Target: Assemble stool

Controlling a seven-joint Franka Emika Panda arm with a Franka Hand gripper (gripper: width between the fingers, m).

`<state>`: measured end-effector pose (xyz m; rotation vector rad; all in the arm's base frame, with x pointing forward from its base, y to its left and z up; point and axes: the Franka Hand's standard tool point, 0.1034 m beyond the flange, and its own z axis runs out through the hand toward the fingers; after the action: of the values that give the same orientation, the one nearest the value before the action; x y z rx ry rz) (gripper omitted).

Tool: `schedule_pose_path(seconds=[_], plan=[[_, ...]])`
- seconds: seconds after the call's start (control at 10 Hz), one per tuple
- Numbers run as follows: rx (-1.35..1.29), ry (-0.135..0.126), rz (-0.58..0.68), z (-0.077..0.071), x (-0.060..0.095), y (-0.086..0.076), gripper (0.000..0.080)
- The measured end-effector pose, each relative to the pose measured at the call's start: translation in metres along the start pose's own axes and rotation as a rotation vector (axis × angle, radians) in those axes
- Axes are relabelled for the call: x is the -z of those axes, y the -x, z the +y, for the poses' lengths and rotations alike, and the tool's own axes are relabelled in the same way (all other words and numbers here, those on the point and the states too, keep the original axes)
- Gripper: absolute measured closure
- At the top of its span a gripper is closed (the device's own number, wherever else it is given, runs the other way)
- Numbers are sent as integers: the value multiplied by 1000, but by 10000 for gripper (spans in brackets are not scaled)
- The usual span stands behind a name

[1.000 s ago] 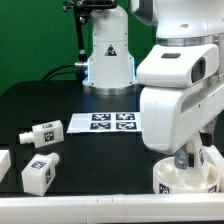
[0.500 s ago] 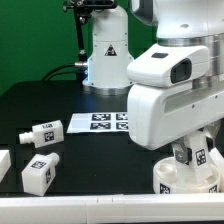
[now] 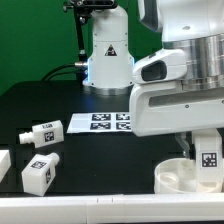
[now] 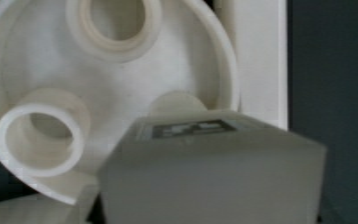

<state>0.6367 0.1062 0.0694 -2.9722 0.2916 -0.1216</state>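
My gripper (image 3: 205, 145) is closed on 1 leg (image 3: 209, 158), upright with its long axis pointing down; the seat ring (image 3: 178, 176) lies just below, its nearest socket (image 4: 48, 135) apparently right under the leg.

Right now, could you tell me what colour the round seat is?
White seat; clearest in wrist view.

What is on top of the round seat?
A blocky tagged leg stands at the rim of the seat. The arm hides the leg's top. Contact is unclear.
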Motion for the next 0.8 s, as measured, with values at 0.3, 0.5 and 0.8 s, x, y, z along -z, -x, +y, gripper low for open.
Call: schedule_pose_path(seconds=[0.3,0.5,0.8], plan=[[-207,-15,-5,0,0,0,465],[-614,-27,9,-1,-1,1,465],[-968,-55,33,0,-1,3,465]])
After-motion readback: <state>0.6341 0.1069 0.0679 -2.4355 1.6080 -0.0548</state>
